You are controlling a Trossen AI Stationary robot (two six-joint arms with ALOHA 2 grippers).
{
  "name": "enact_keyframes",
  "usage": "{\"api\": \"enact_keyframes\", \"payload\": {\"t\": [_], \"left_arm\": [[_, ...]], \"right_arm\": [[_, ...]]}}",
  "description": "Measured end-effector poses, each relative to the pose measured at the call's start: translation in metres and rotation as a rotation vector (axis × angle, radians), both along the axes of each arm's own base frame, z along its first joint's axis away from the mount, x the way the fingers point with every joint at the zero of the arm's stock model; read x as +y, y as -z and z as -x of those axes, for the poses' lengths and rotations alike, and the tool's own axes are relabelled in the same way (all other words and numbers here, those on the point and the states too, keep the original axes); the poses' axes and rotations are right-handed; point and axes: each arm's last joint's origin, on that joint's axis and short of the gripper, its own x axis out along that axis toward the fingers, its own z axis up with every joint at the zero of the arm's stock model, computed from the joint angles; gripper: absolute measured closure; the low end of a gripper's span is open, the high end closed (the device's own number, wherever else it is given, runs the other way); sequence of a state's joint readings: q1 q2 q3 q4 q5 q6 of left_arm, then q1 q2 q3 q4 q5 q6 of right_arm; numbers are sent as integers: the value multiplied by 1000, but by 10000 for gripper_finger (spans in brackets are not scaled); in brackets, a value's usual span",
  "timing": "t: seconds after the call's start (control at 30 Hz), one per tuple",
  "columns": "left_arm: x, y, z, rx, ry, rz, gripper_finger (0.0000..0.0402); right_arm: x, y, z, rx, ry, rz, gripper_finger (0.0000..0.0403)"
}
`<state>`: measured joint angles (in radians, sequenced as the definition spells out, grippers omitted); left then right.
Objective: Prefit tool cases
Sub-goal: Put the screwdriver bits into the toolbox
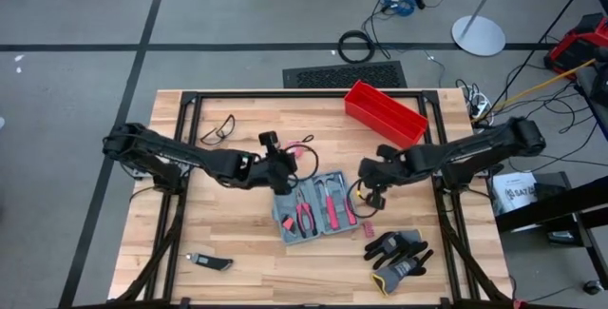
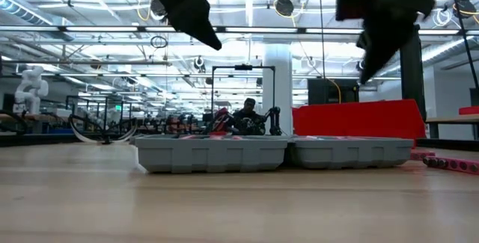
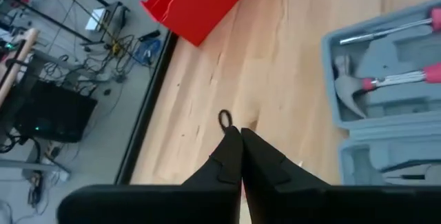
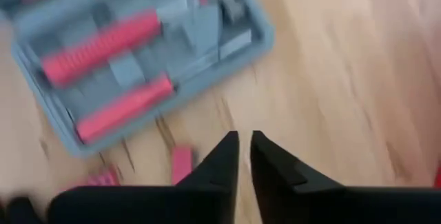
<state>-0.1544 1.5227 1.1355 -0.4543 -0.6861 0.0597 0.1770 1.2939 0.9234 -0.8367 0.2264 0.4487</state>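
Note:
The grey-blue tool case (image 1: 316, 206) lies opened flat on the wooden table, both halves resting on their backs (image 2: 284, 153), with red-handled tools in its slots (image 4: 110, 52). My left gripper (image 1: 282, 174) hangs shut above the table just beyond the case's far left corner, touching nothing (image 3: 240, 136). My right gripper (image 1: 373, 187) hangs above the table beside the case's right edge. Its fingers (image 4: 244, 140) stand a narrow gap apart with nothing between them. In the low view both grippers (image 2: 208, 35) (image 2: 372, 63) are well clear of the case.
A red open bin (image 1: 385, 112) stands at the far right. Safety glasses (image 1: 217, 130) lie at the far left, a small knife (image 1: 209, 262) at the near left, black gloves (image 1: 397, 255) at the near right. Small red pieces (image 4: 180, 163) lie by the case's near right corner.

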Motion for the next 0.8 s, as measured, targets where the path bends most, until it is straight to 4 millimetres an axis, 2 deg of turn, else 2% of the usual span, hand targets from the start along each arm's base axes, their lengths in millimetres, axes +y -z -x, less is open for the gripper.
{"api": "enact_keyframes", "payload": {"t": [0.13, 0.3, 0.47, 0.67, 0.8], "left_arm": [[12, 1, 0, 34, -22, -20, 358], [31, 5, 5, 162, -39, -101, 317], [63, 1, 11, 264, -58, -176, 309], [105, -1, 13, 223, 73, -9, 308], [122, 1, 13, 118, 179, 120, 308]], "right_arm": [[4, 12, 3, 135, -16, -36, 324], [10, 25, -3, 195, 8, -53, 268], [17, 38, -3, 257, 81, -114, 240], [35, 55, -6, 225, 59, -158, 237], [41, 62, -9, 213, 42, -131, 237]]}}
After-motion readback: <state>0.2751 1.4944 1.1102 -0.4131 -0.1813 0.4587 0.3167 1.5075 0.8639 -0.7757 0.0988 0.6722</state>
